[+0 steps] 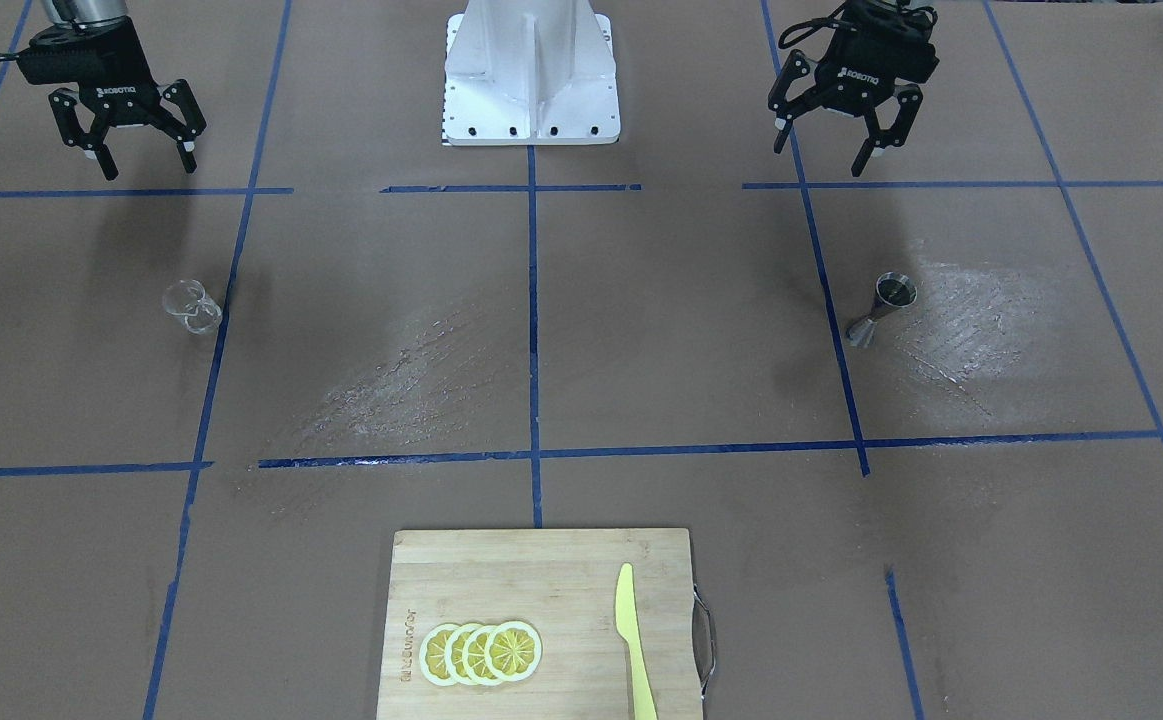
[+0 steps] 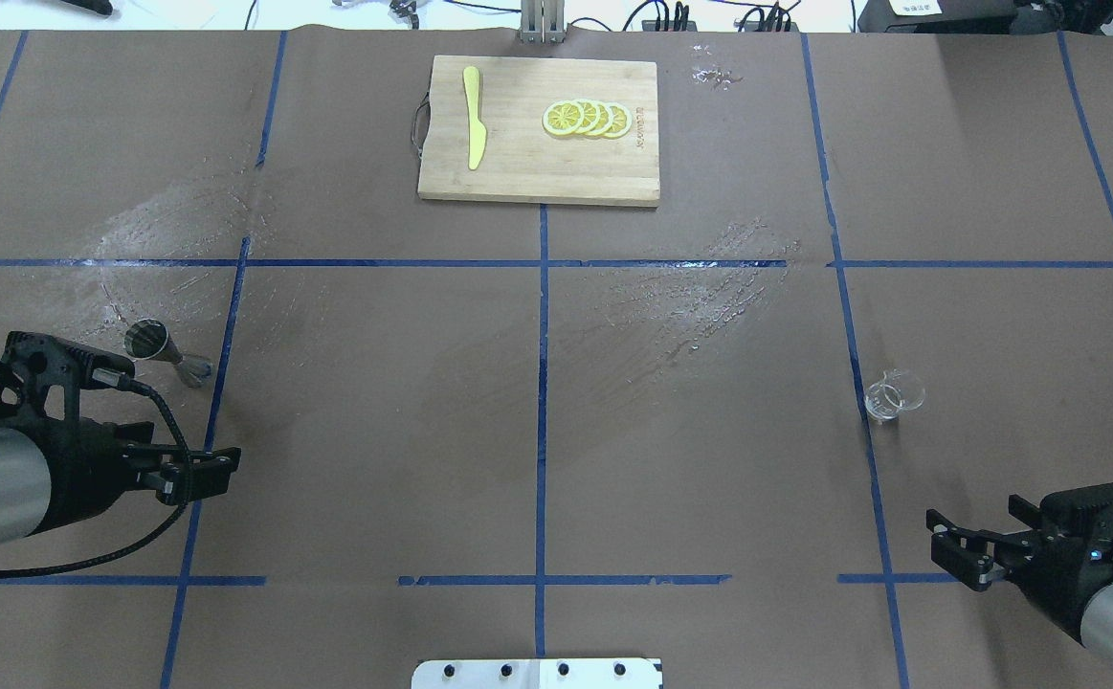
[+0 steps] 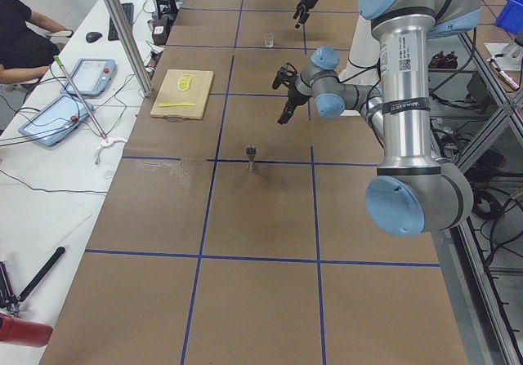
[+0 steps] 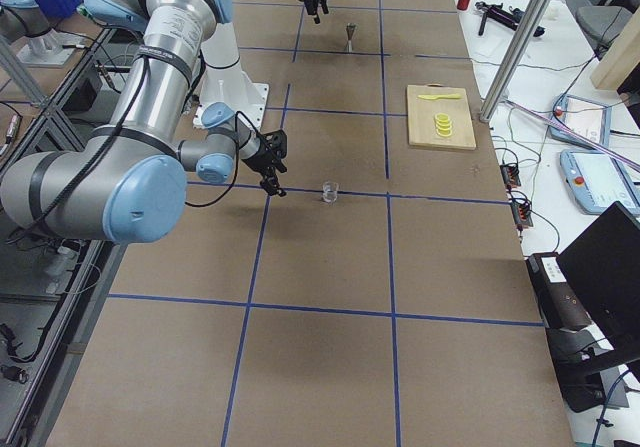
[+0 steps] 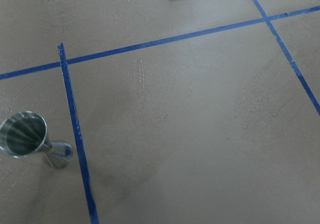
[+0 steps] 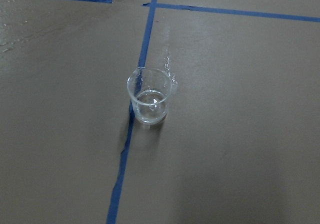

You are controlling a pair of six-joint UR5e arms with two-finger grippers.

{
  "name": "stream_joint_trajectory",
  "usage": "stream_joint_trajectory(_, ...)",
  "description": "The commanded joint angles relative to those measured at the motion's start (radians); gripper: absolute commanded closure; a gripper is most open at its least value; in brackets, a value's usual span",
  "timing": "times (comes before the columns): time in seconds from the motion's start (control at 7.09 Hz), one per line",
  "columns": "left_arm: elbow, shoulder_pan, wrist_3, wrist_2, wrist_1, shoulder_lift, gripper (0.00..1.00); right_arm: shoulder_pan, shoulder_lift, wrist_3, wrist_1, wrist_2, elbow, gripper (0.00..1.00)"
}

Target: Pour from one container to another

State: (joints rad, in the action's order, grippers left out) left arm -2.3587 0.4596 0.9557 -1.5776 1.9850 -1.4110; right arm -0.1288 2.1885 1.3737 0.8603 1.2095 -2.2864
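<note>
- While it hangs above the counter (image 2: 374,383), the left gripper (image 1: 821,152) has its two black fingers spread wide, holding and touching nothing.
- Near that gripper but apart from it, the jigger (image 2: 162,349) stands upright on the brown paper covering, just beside a blue tape line. It is grey polished steel, two cones joined at a narrow waist. The upper cone's inside looks dark and streaked with reflections.
- At the far middle lies a pale wooden cutting board (image 2: 518,172) with a metal handle. A flat yellow knife (image 2: 473,120) and a row of overlapping lemon slices (image 2: 587,118) rest on it.
- Further right, the glass cup (image 6: 150,101) stands upright at another tape line. It is small, clear and thin-walled with a plain round rim. I cannot tell whether it holds liquid.
- The right gripper (image 1: 147,163) is likewise opened wide and empty, well clear of the cup.
</note>
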Motion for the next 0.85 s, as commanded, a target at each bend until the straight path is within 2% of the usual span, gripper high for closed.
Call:
stream_joint_trajectory(0.0,0.01,0.12,-0.137,-0.121,-0.002,-0.005,0.0,-0.308,-0.059,-0.233,0.107,0.343,-0.03,0.0)
stream_joint_trajectory(0.14,0.028,0.236,-0.253,-0.209,-0.005,-0.005,0.0,-0.518,-0.122,-0.413,0.208,0.539,-0.03,0.0)
stream_joint_trajectory(0.28,0.047,0.352,-0.376,-0.299,-0.074,-0.019,0.0,-0.666,-0.166,-0.574,0.305,0.68,-0.022,0.0)
stream_joint_trajectory(0.56,0.106,0.547,-0.651,-0.331,-0.363,-0.182,0.0,-0.887,-0.277,-0.82,0.519,0.876,-0.019,0.0)
stream_joint_trajectory(0.71,0.177,0.623,-0.776,-0.401,-0.514,-0.26,0.0,-0.963,-0.308,-0.943,0.614,0.934,-0.005,0.0)
